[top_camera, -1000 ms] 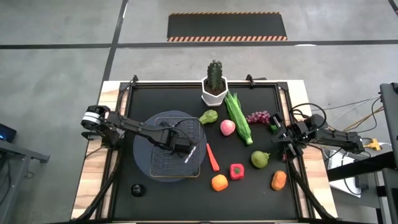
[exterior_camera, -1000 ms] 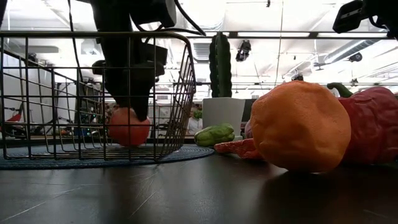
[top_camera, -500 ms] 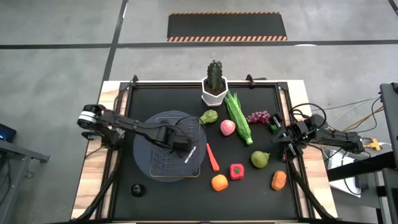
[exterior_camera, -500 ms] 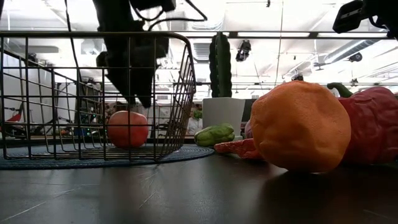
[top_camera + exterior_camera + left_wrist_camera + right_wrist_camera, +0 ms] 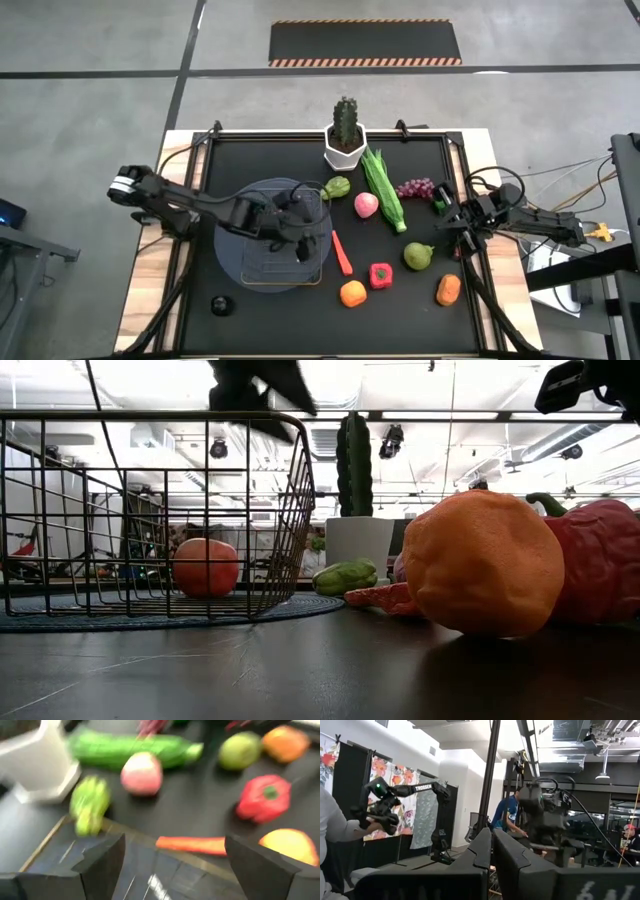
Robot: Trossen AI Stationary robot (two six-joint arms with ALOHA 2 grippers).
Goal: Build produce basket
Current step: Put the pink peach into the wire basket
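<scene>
The dark wire basket (image 5: 272,250) stands on a round grey-blue disc (image 5: 228,255) at the table's left. A red apple (image 5: 206,567) rests on the basket's floor. My left gripper (image 5: 308,238) hangs open above the basket's right part, clear of its rim, and holds nothing; in the low view only its tip (image 5: 258,385) shows at the top. More produce lies to the right: a carrot (image 5: 342,253), red pepper (image 5: 381,275), orange (image 5: 352,293), pink apple (image 5: 366,205) and green pear (image 5: 418,256). My right gripper (image 5: 447,212) waits shut at the right edge.
A cactus in a white pot (image 5: 345,140) stands at the far edge. Beside it lie a long green leafy stalk (image 5: 384,187), a small green fruit (image 5: 336,187) and purple grapes (image 5: 416,187). An orange vegetable (image 5: 448,290) lies near right, a small black object (image 5: 220,305) near left.
My left gripper has risen out of the basket, from down by the red apple to above the rim. It has tipped up from pointing steeply down toward level. The apple stays on the basket's floor.
</scene>
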